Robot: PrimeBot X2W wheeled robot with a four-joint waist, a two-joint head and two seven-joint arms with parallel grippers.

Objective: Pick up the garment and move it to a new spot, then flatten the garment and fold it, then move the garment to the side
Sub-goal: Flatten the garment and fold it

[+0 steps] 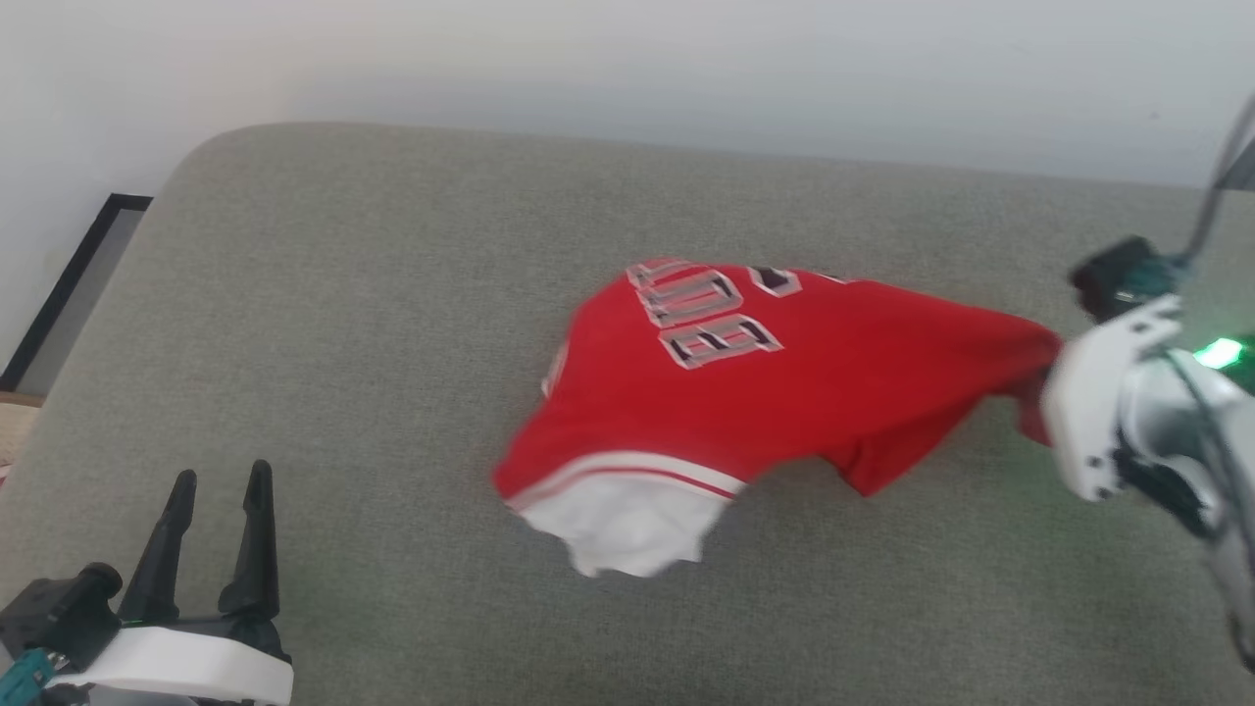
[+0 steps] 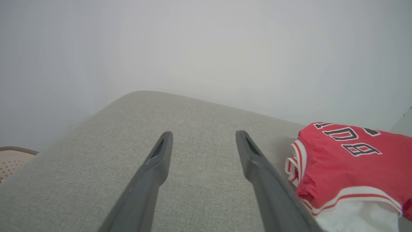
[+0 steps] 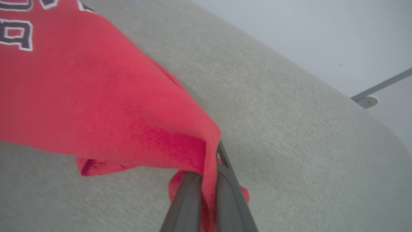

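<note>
The garment [image 1: 755, 392] is a bright red jersey with black-and-white block letters and a white, red-striped sleeve, lying in the middle of the grey cushion. Its right end is stretched and lifted off the surface, pinched by my right gripper [image 1: 1044, 378] at the right edge of the head view. In the right wrist view the red cloth [image 3: 96, 96] runs between the two shut fingers [image 3: 190, 199]. My left gripper [image 1: 218, 490] stands open at the lower left, well apart from the garment [image 2: 347, 161], nothing between its fingers [image 2: 157, 161].
The grey fabric cushion [image 1: 392, 294] spreads under everything, with a pale wall behind it. A dark-framed panel [image 1: 69, 284] leans at the far left. A beige perforated object [image 2: 11, 159] shows past the cushion's left edge. A thin grey bracket [image 3: 376, 91] sits on the wall.
</note>
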